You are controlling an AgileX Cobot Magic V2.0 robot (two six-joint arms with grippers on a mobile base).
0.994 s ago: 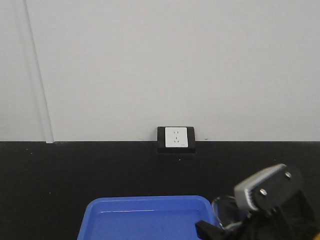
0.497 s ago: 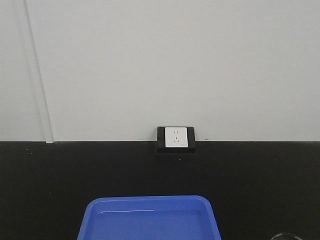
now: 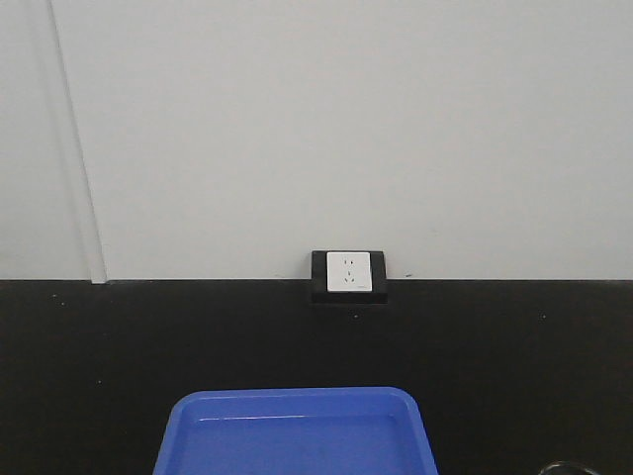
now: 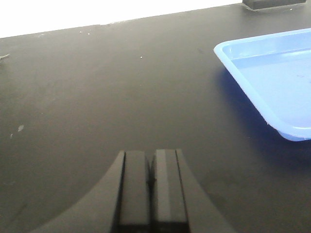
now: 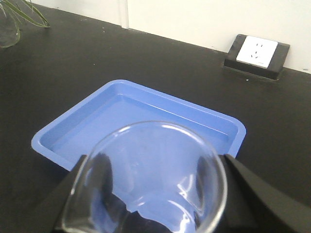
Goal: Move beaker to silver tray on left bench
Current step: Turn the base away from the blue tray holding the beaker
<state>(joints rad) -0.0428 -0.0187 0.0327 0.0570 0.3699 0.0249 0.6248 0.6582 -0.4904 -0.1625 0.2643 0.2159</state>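
A laboratory is suggested by the matte black bench, a bench-mounted socket, a blue tray and a glass beaker.

We face a plain white wall, evenly lit, with a thin vertical trim strip at ten o'clock, a white socket in a black surround just off centre toward six o'clock, and the matte black bench top spreading below it.

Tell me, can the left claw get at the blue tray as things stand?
Probably yes: only bare black bench lies between the shut left claw and the blue tray, which sits ahead to its right. Nothing blocks it.
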